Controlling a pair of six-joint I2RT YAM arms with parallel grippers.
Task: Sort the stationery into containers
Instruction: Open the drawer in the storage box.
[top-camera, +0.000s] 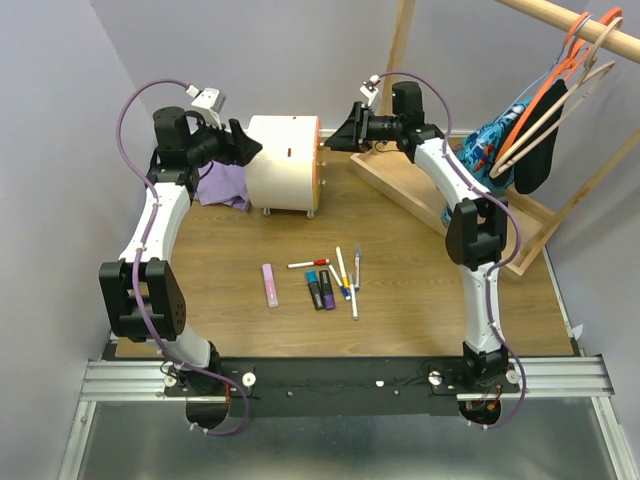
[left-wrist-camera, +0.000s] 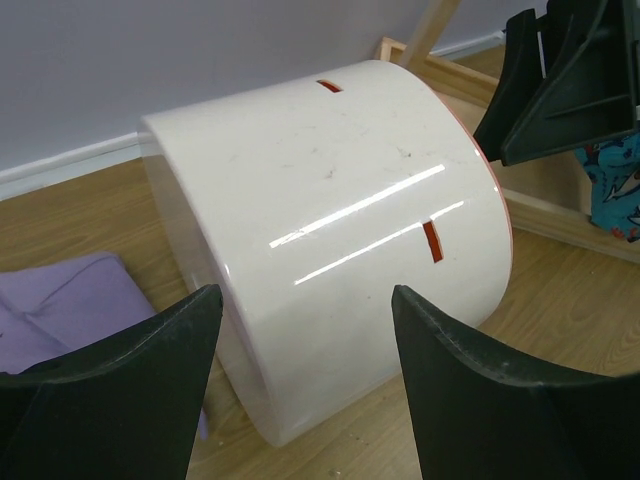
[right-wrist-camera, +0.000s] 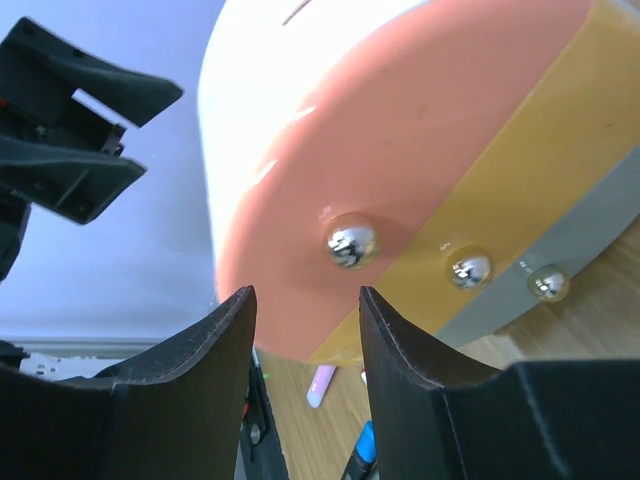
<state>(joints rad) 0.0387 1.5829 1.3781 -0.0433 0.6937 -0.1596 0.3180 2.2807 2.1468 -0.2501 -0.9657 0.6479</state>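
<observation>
So the cream-white round-topped plastic mini chest (top-camera: 283, 160) sits upper middle of the overhead frame, with its orange front turned toward the right of the picture. The left gripper (top-camera: 244, 148) is just beside the plain back end, jaws spread wide with nothing in them. In its own wrist view the two black fingers (left-wrist-camera: 130, 380) frame the glossy shell.

The right gripper (top-camera: 342, 128) faces the drawer side, only about half open and also empty. From its wrist camera the salmon-orange top drawer (right-wrist-camera: 420, 130) fills the upper right. Its shiny round metal knob (right-wrist-camera: 350, 243) sits right above the gap between the fingers (right-wrist-camera: 195, 380). Touching or not, I honestly can't tell from this angle. Next to it are a mustard-yellow drawer (right-wrist-camera: 560, 150) and a greyish drawer (right-wrist-camera: 600, 215), each with its own knob.

The stationery is all loose on the wooden table (top-camera: 220, 270), lower centre of the overhead view. There's a flat pink bar (top-camera: 270, 285), two stubby dark markers (top-camera: 315, 291) side by side, and thin white pens (top-camera: 341, 268) scattered just right of those. A purple cloth (top-camera: 225, 185) lies crumpled left of the chest.
</observation>
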